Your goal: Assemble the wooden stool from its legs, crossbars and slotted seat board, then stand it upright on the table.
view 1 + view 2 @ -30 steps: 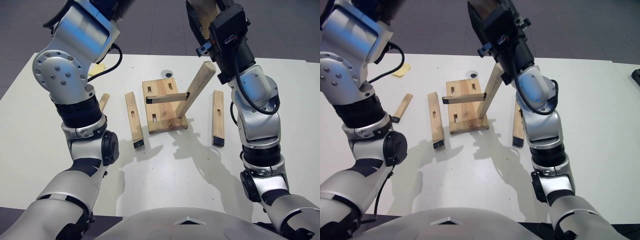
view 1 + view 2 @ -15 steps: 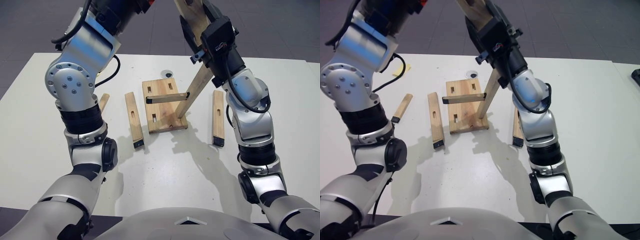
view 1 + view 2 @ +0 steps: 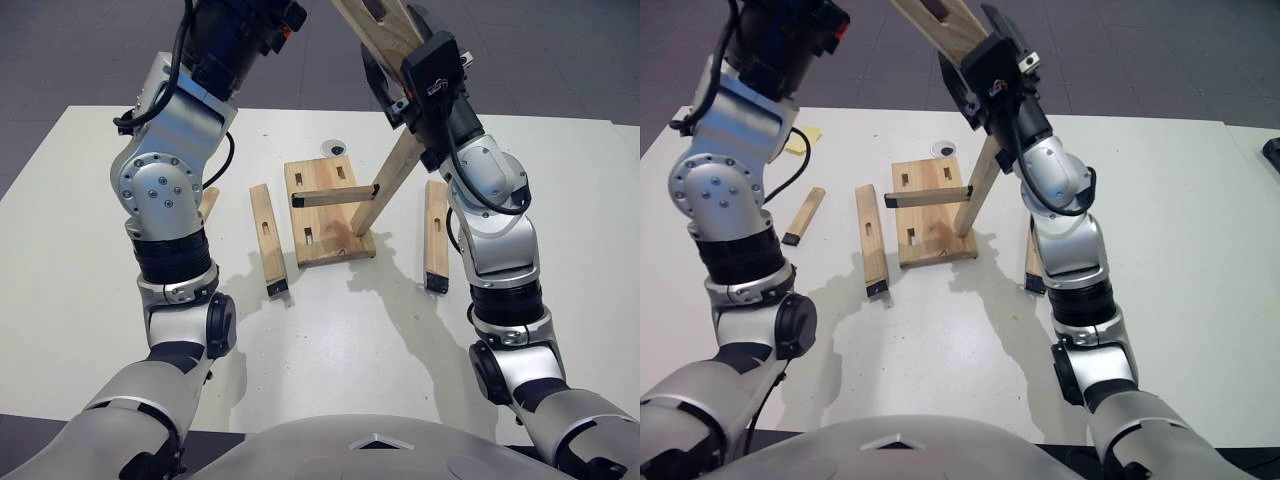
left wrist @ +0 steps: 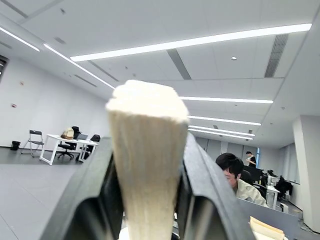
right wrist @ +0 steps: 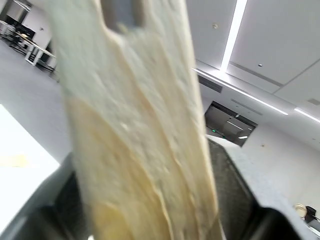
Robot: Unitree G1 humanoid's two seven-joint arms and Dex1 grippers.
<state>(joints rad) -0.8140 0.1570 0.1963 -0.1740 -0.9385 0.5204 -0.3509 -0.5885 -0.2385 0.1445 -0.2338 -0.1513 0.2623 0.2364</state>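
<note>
The slotted seat board point(image 3: 322, 228) lies flat mid-table. One leg point(image 3: 392, 182) stands tilted in it, and a crossbar point(image 3: 333, 196) juts from that leg over the board. Two loose legs lie flat, one point(image 3: 267, 240) left of the board and one point(image 3: 436, 236) right of it. A short crossbar point(image 3: 804, 215) lies further left. High above the board, my right gripper point(image 5: 145, 200) holds a slotted wooden leg point(image 3: 378, 25) that slants up and left. My left gripper point(image 4: 145, 200) is also raised and shut on a pale wooden piece point(image 4: 145, 150), seen end-on.
The white table point(image 3: 90, 290) has bare room in front of the parts and on both sides. A small round hole point(image 3: 336, 148) sits behind the board. A yellow note point(image 3: 801, 140) lies at the back left. A black object point(image 3: 1271, 150) is at the right edge.
Both arms have dipped and swung inward over the table's back. The right gripper's leg has come into view, tilting left. The parts on the table have not moved.
</note>
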